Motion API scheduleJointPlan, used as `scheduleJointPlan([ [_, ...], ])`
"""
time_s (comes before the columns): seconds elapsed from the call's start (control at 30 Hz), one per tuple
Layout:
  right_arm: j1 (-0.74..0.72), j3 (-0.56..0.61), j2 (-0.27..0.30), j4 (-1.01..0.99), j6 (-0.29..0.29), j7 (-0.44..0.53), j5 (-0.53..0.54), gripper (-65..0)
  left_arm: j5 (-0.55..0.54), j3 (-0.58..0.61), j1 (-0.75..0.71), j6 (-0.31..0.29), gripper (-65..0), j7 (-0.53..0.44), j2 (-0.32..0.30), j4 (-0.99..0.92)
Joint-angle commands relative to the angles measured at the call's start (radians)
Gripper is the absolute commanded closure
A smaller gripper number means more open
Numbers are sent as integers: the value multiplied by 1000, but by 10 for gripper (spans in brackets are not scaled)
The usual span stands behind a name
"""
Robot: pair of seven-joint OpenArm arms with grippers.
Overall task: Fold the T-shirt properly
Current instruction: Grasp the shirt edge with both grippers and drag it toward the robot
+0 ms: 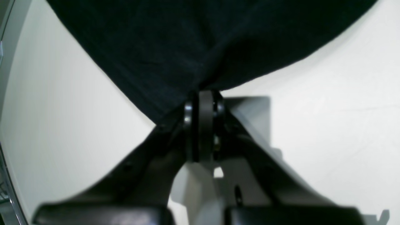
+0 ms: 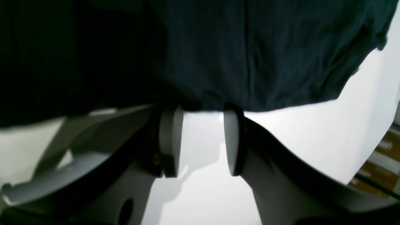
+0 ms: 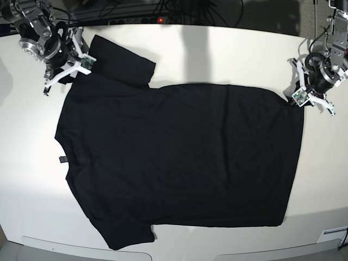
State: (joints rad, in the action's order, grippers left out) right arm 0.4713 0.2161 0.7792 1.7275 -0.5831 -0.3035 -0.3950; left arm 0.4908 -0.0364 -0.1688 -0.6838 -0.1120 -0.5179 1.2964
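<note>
The black T-shirt (image 3: 179, 157) lies spread flat on the white table (image 3: 217, 54), neck to the left with a small tag (image 3: 62, 159). No print shows. My left gripper (image 1: 204, 93) is shut on the shirt's far hem corner, at the right in the base view (image 3: 298, 97). The cloth (image 1: 175, 47) fans out from its jaws. My right gripper (image 2: 201, 125) is open, its pads (image 2: 170, 140) apart at the edge of the cloth (image 2: 250, 62). In the base view it (image 3: 72, 70) is at the far sleeve (image 3: 122, 65).
Cables and a power strip (image 3: 157, 19) run along the table's back edge. A brown and white patterned surface shows beyond the table's edge in the right wrist view. White plastic strips (image 3: 87, 250) lie at the front edge.
</note>
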Motion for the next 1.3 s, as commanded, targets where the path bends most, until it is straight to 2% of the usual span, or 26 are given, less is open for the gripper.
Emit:
scheduleJointPlan([
  [0.0, 1, 23, 13, 9, -8, 16, 0, -232, -3, 0, 1, -14, 0, 6, -12, 6],
  [0.07, -8, 79, 13, 9, 0, 16, -43, -232, -3, 0, 1, -14, 0, 6, -12, 6],
  [0.13, -24, 127, 12, 9, 34, 6, -75, -232, -3, 0, 0, -14, 0, 7, -12, 6],
  [0.27, -70, 176, 10, 9, 41, -27, -73, -232, -3, 0, 0, -14, 0, 8, -12, 6],
  [0.4, -93, 178, 2, 8, 53, -45, -74, -232, -3, 0, 0, -14, 0, 10, -11, 6],
  [0.5, -112, 176, -1, 8, 105, -63, -74, -232, -3, 0, 0, -14, 0, 11, -12, 6],
  [0.7, -150, 176, -1, 8, 105, -49, -66, -231, -4, 0, 0, -14, 0, 11, -12, 6],
  [0.77, -156, 177, -3, 7, 104, -54, -43, -181, -21, 0, 0, -14, 0, 11, -12, 6],
  [0.87, -161, 177, -5, -5, 105, -64, -9, -31, -59, 0, 0, -14, 0, 11, -11, 6],
  [0.9, -161, 177, -6, -6, 106, -73, -9, 0, -70, 0, 0, -14, 0, 16, -12, 6],
  [0.97, -161, 177, -6, -6, 146, -101, -9, 0, -114, 0, 0, -14, 0, 50, -11, 6],
  [1.07, -161, 177, -6, -6, 317, -154, -8, 0, -266, -1, 0, -14, 0, 154, -13, 6],
  [1.1, -161, 177, -5, -3, 359, -164, 0, 0, -323, -2, 0, -14, 0, 188, -13, 6],
  [1.17, -158, 172, 0, 2, 370, -177, 48, 0, -434, -2, -7, -14, 0, 238, -16, 8],
  [1.27, -117, 146, 2, 22, 370, -184, 95, 0, -556, -3, -52, -14, 0, 239, -40, 44],
])
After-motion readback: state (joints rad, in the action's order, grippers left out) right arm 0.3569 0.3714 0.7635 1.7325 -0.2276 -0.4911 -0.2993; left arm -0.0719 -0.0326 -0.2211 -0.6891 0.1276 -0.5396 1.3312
